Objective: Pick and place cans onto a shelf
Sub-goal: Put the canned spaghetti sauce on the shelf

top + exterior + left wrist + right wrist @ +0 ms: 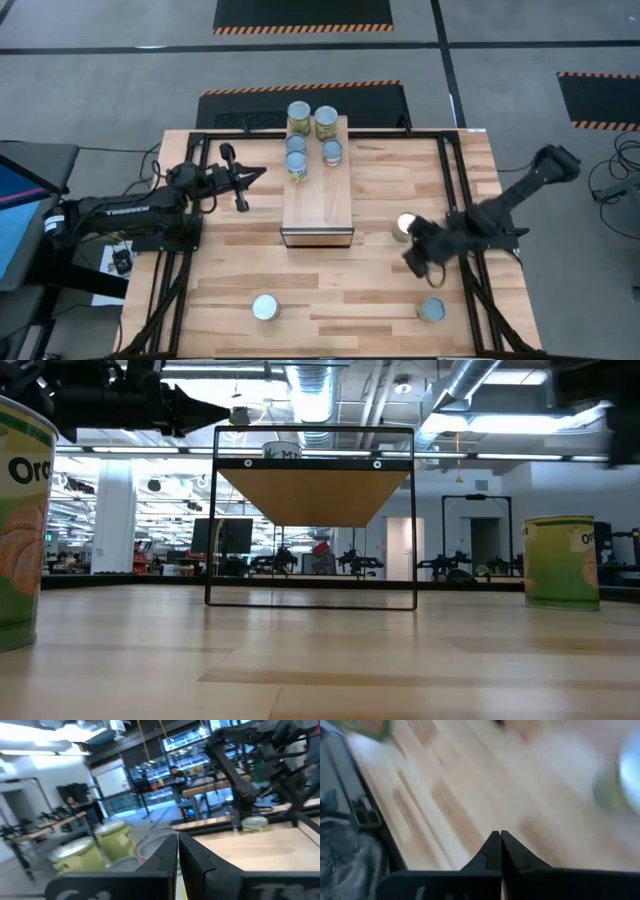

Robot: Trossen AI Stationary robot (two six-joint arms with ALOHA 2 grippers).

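Eight cans are countable from the high view, and I order my worries by size, starting with the shelf (318,190): it stands mid-table, long and raised, with five cans (311,137) crowded on its far end, two larger-looking tops behind three smaller ones. My judgement is that any fresh can set down near that cluster could knock a neighbour off the edge, since they stand nearly touching. Next, the left gripper (252,177) hangs just beside the shelf's left side, fingers pressed together on nothing, as its wrist view confirms (178,851); a careless sweep toward the shelf could clip the nearest can. The right gripper (415,262), likewise closed and empty (500,847), sits over the right part of the table just beside a loose can (404,227); coming down closed, it would shove or tip that can rather than take it. Two more loose cans wait near the front edge, one left of centre (265,307) and one to the right (431,310), both close enough to the edge to roll off if nudged. Hard to make out: the right wrist view is smeared, so I cannot place that can from it; the low view cuts off the left can (22,520) and shows the shelf's underside.
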